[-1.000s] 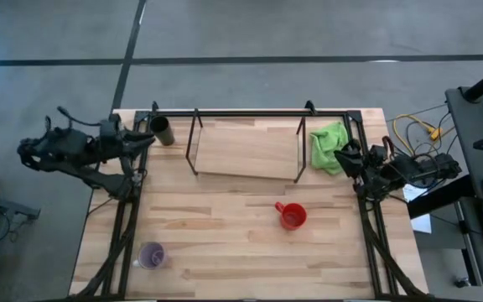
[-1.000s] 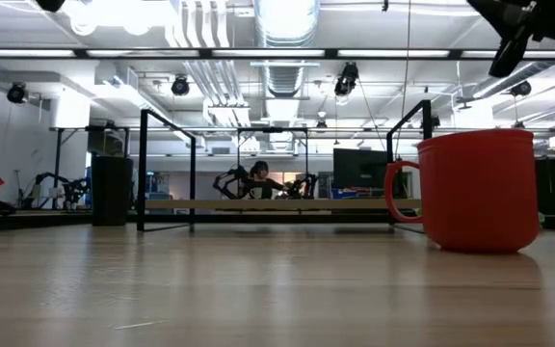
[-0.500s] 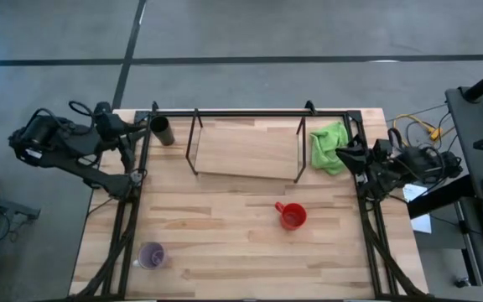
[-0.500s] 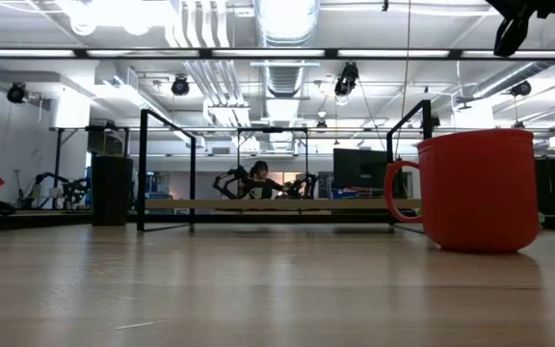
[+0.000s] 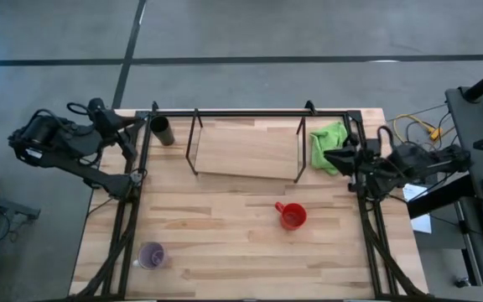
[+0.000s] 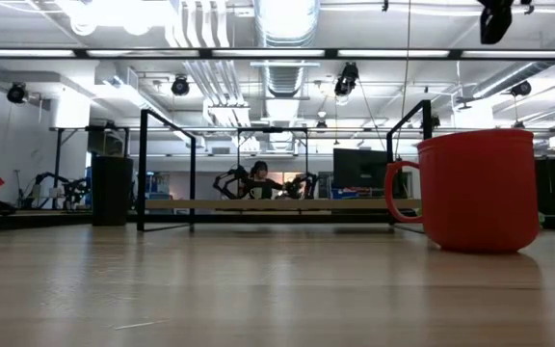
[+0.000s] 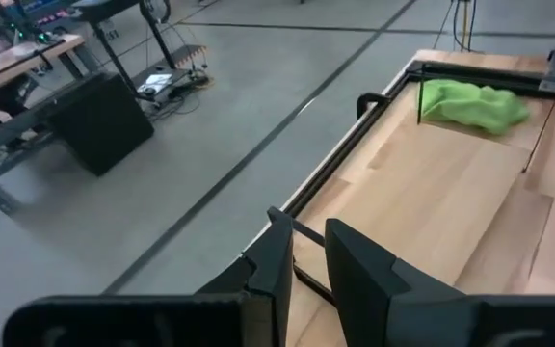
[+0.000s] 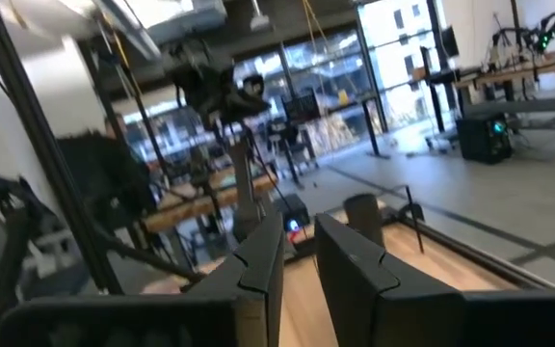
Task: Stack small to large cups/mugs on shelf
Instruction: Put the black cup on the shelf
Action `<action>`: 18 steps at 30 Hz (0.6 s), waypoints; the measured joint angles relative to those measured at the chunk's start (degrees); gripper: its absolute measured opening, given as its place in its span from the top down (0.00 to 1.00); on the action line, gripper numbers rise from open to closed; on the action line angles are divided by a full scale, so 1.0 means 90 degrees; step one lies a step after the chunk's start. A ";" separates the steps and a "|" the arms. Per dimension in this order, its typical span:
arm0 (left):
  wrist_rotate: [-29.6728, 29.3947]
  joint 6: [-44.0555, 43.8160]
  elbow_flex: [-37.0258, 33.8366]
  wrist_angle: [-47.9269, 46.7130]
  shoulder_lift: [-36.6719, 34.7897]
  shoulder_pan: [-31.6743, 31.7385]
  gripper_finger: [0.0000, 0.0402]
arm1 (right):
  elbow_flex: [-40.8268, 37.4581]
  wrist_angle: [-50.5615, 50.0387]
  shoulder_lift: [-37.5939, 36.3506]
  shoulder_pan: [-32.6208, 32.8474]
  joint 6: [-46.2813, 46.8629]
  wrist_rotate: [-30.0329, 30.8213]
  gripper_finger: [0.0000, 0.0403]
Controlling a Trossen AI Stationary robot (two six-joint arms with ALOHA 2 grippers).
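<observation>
The black tumbler [image 5: 161,130] stands upright at the table's far left corner, beside the shelf [image 5: 246,149], a black rod rack around a wooden board. The red mug [image 5: 293,216] stands upright near the table's middle and looms large in the low view [image 6: 475,190]. The pale purple cup [image 5: 151,255] stands upright near the near left corner. My left gripper [image 5: 131,127] is slightly open and empty just left of the tumbler, at the table's left edge. My right gripper [image 5: 331,156] is slightly open and empty, raised high beside the green cloth [image 5: 329,143].
The black table frame [image 5: 250,112] runs along the far edge and down both sides. The green cloth lies at the far right, next to the shelf's right end. Bare wood lies between the mug, the purple cup and the shelf.
My left gripper has moved a little toward the table's far edge. My right gripper has gone toward the table's left, from the right edge to beside the green cloth, staying high. The cups have stayed in place.
</observation>
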 joint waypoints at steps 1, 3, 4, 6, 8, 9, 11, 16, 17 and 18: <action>-0.0019 -0.0055 -0.0002 -0.0001 -0.0027 0.0000 0.86 | 0.0062 0.0000 0.0182 0.0002 -0.0001 0.0002 0.85; -0.0135 -0.0127 -0.0002 -0.0011 -0.0056 0.0000 0.84 | 0.0195 -0.0004 0.0549 0.0000 -0.0002 0.0002 0.85; -0.0232 -0.0191 -0.0002 -0.0028 -0.0076 0.0000 0.83 | 0.0285 -0.0002 0.0715 0.0002 -0.0003 0.0002 0.84; -0.0358 -0.0336 -0.0005 -0.0065 -0.0115 0.0002 0.79 | 0.0482 -0.0007 0.1029 -0.0002 -0.0008 0.0004 0.81; -0.0411 -0.0353 -0.0005 -0.0063 -0.0158 0.0002 0.74 | 0.0731 0.0012 0.1336 -0.0013 -0.0111 0.0009 0.78; -0.0490 -0.0353 -0.0005 -0.0064 -0.0176 0.0002 0.72 | 0.0856 0.0013 0.1486 -0.0024 -0.0181 0.0017 0.77; -0.0535 -0.0353 -0.0016 -0.0063 -0.0179 0.0002 0.68 | 0.1087 0.0001 0.1758 -0.0035 -0.0339 0.0056 0.74; -0.0538 -0.0358 -0.0120 -0.0103 -0.0243 0.0002 0.64 | 0.1688 -0.0440 0.2313 -0.0104 -0.0738 0.0179 0.68; -0.0535 -0.0361 -0.0140 -0.0119 -0.0249 0.0002 0.64 | 0.1807 -0.0628 0.2407 -0.0141 -0.0801 0.0186 0.67; -0.0535 -0.0365 -0.0161 -0.0114 -0.0249 0.0002 0.64 | 0.1924 -0.0761 0.2504 -0.0193 -0.0843 0.0192 0.66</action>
